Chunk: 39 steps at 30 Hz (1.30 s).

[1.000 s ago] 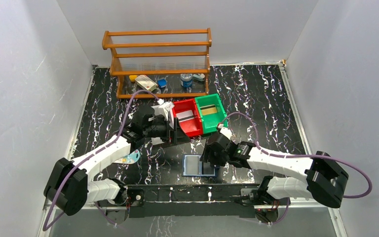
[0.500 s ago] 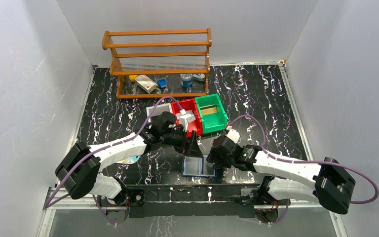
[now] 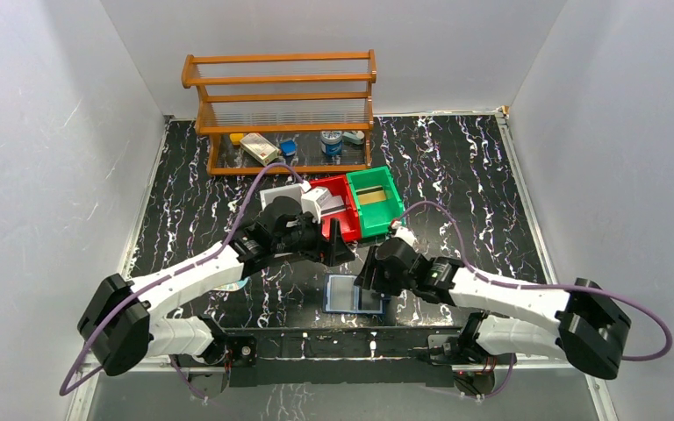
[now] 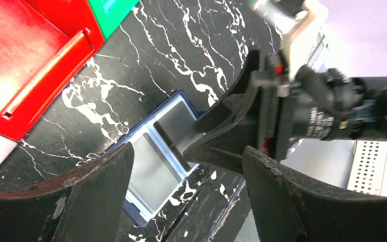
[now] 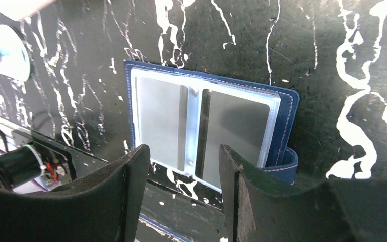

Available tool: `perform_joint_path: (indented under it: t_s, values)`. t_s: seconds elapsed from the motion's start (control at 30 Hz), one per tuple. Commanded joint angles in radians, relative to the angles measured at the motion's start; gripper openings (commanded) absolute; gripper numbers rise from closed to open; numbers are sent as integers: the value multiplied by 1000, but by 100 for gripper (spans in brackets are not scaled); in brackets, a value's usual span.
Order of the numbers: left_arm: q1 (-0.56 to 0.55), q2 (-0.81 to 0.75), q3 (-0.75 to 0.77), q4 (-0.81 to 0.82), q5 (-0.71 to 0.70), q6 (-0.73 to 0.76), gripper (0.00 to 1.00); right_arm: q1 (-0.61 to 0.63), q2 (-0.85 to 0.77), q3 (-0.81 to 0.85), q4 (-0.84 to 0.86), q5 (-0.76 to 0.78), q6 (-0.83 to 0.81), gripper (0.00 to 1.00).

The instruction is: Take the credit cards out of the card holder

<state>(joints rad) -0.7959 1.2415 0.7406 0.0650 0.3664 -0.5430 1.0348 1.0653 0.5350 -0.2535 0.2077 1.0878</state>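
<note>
Card holder (image 3: 345, 296) partly beneath right jaws

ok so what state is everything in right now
card holder: lying open flat, clear sleeves facing up
left gripper: open, empty, just beyond the card holder
right gripper: open, empty, over the card holder
red bin: upright, contents partly hidden
green bin: upright, tan item inside
wooden rack: upright at the back
</note>
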Motion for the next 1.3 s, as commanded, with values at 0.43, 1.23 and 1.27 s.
perform_joint_path:
  t_s: [0.43, 1.23, 1.27]
  values:
    - [-21, 71, 37, -13, 94, 23, 63, 2, -14, -32, -106, 77, 85, 60]
    - [-119, 247, 64, 70, 138, -80, 51, 1, -77, -147, -33, 78, 131, 41]
    - [-122, 254, 59, 83, 137, -92, 50, -1, -84, -154, -25, 78, 135, 39]
